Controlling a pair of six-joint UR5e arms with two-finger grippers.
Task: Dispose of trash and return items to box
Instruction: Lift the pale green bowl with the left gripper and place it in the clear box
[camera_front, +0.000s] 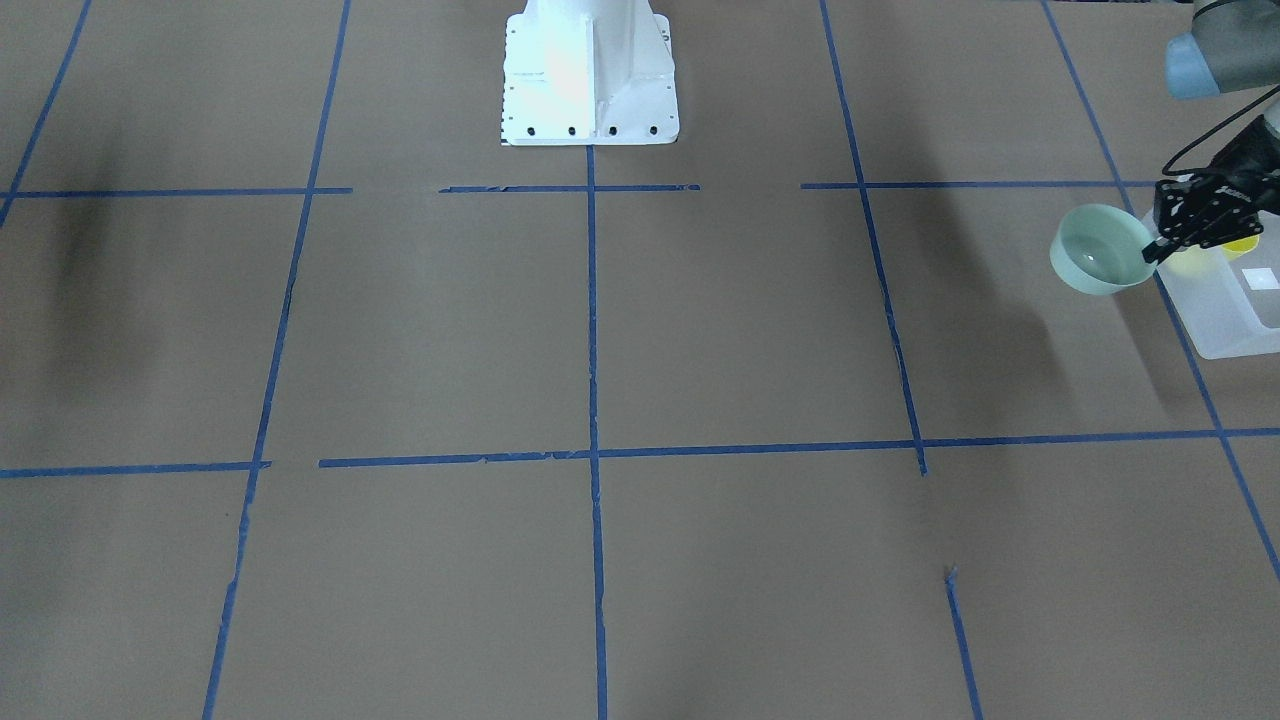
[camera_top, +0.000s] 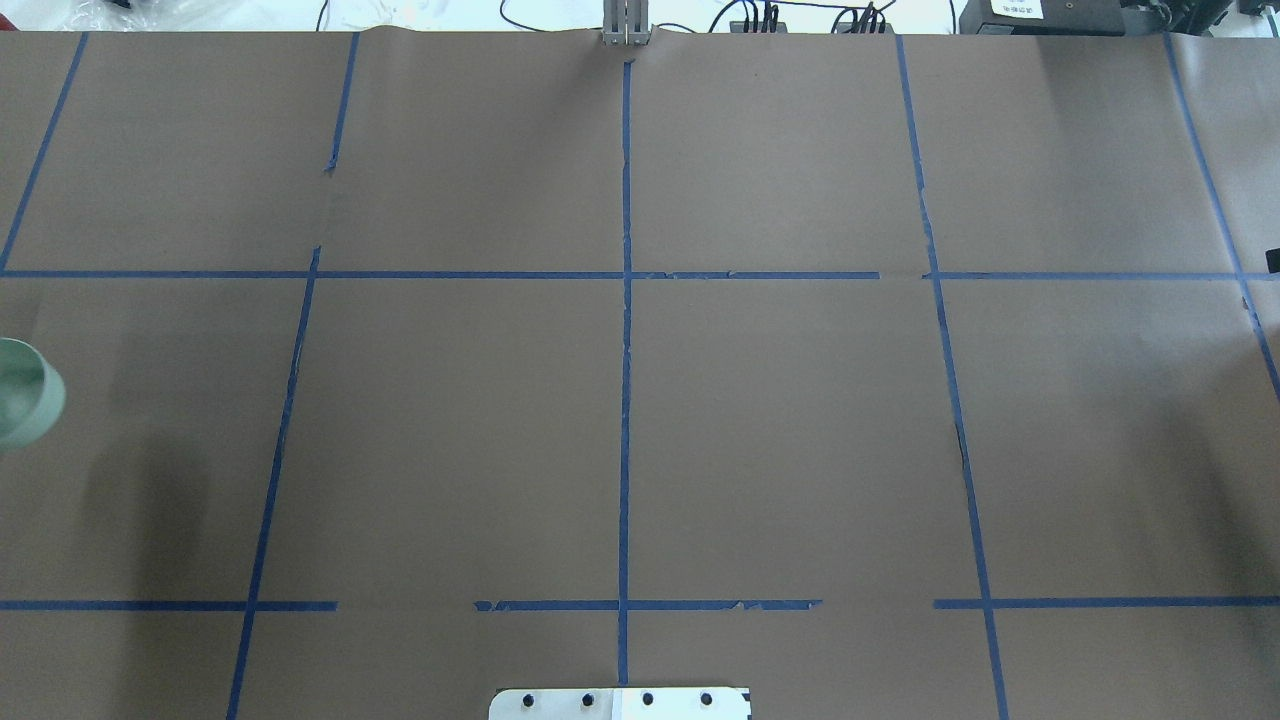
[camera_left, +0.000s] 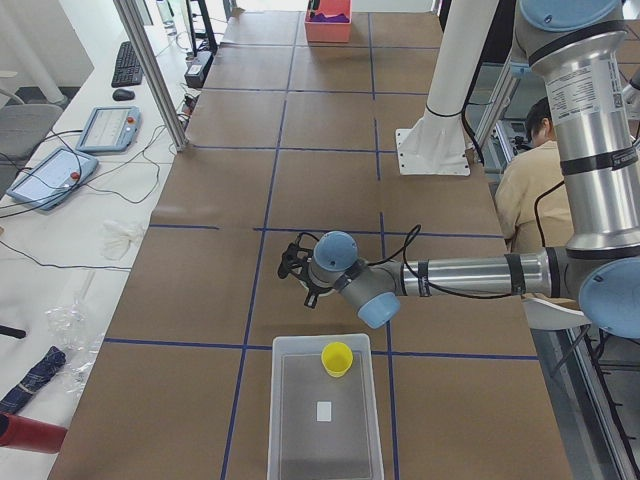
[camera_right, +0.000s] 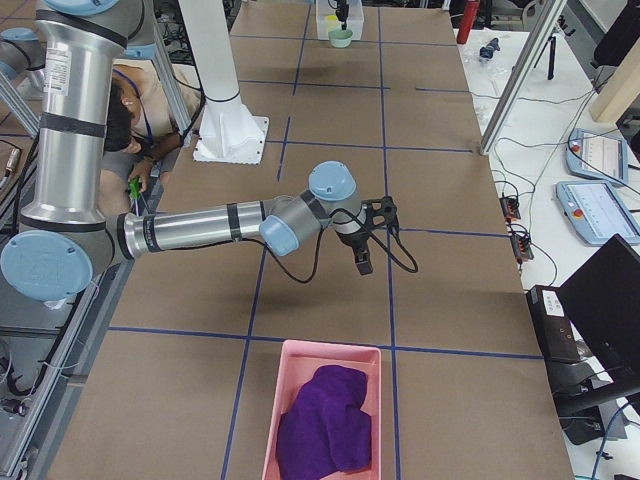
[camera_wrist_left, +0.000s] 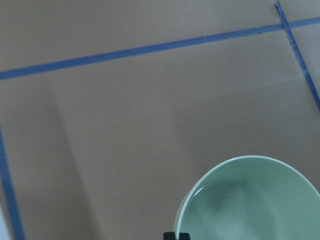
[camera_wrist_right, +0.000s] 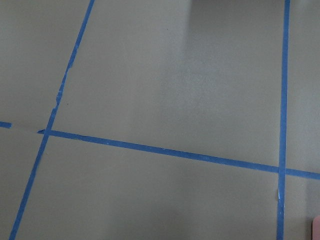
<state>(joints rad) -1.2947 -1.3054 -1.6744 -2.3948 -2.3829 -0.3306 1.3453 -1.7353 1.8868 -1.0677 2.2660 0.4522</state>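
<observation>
My left gripper is shut on the rim of the pale mint-green bowl. It holds the bowl tilted in the air, just beside the translucent white box. The bowl also shows at the left edge of the overhead view and fills the lower right of the left wrist view. The yellow cup stands upright inside the box, near the end closest to my left gripper. My right gripper hangs over bare table and points down; it is open.
A pink bin holding a purple cloth stands at the table's right end. The white robot base is at mid table. Blue tape lines cross the brown table. A person sits behind the robot.
</observation>
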